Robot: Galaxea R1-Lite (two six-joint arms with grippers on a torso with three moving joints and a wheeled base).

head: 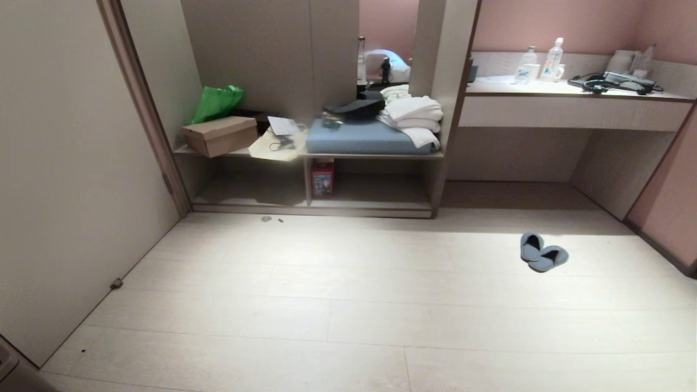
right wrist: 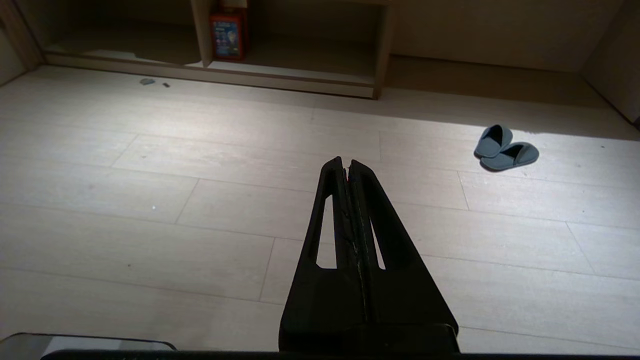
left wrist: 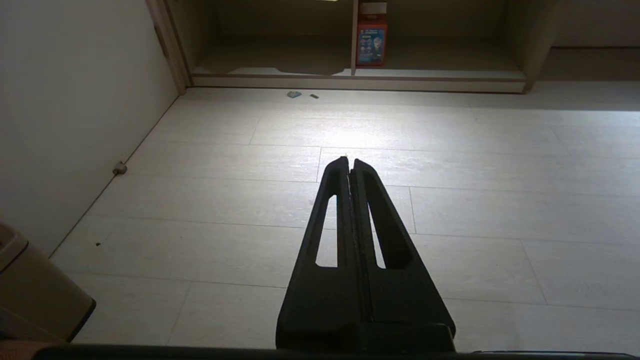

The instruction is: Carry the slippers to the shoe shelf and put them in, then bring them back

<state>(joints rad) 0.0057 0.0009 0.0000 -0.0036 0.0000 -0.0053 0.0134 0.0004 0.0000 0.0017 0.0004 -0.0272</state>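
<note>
The grey-blue slippers lie side by side on the pale plank floor at the right, in front of the desk recess; the right wrist view shows the slippers too. The shoe shelf is the low beige cubby at the back, split by a vertical divider under a bench board. Neither arm appears in the head view. My left gripper is shut and empty, held above bare floor and pointing toward the shoe shelf. My right gripper is shut and empty too, well short of the slippers.
A red carton stands in the cubby by the divider. The bench board holds a cardboard box, a green bag, a blue cushion, a dark hat and white towels. A desk counter carries bottles. A wall runs along the left.
</note>
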